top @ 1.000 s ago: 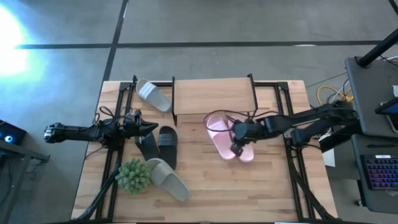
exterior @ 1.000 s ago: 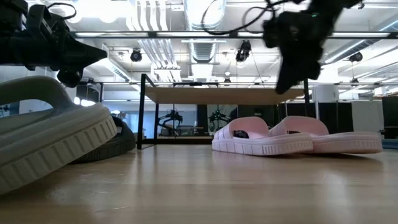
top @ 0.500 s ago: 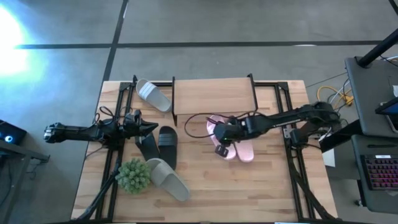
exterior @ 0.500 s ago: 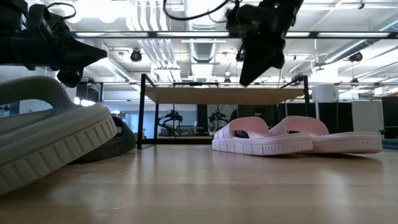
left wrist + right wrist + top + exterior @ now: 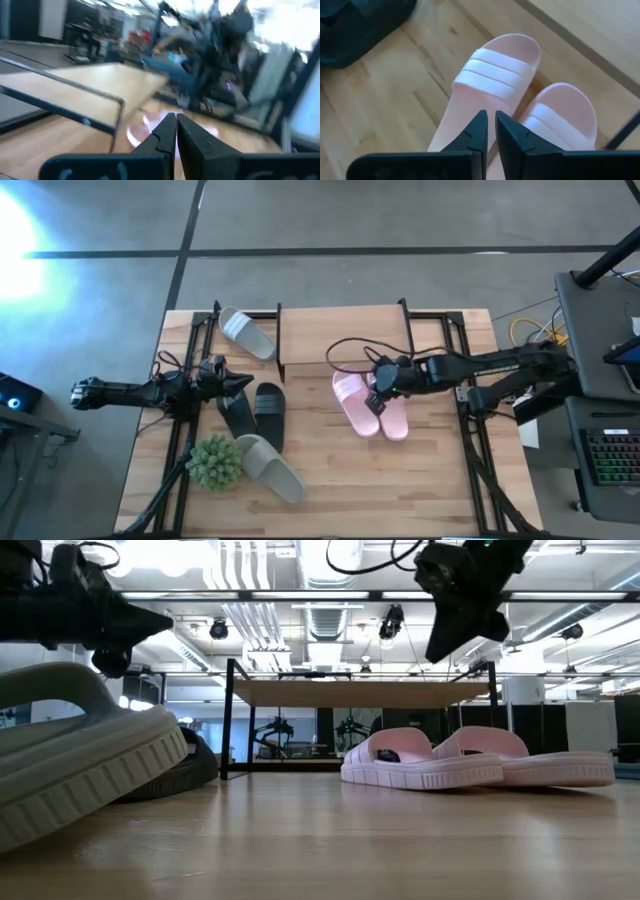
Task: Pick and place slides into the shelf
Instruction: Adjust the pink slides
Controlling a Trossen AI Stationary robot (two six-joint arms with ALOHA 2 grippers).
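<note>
right claw [image 5: 374, 402]: nearly closed, empty, hovers over pink slides [image 5: 368, 404] at counter [image 5: 420, 480] middle, rising a little away from them | left claw [image 5: 240, 383]: closed, waits near left edge | shelf [image 5: 343, 334]: far edge, no slides on top

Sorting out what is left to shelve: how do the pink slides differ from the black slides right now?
The pink slides lie side by side below the shelf, directly under the right gripper. The black slides sit further left, near the left gripper, and form a V. Both pairs rest on the table, neither on the shelf or gripped.
</note>
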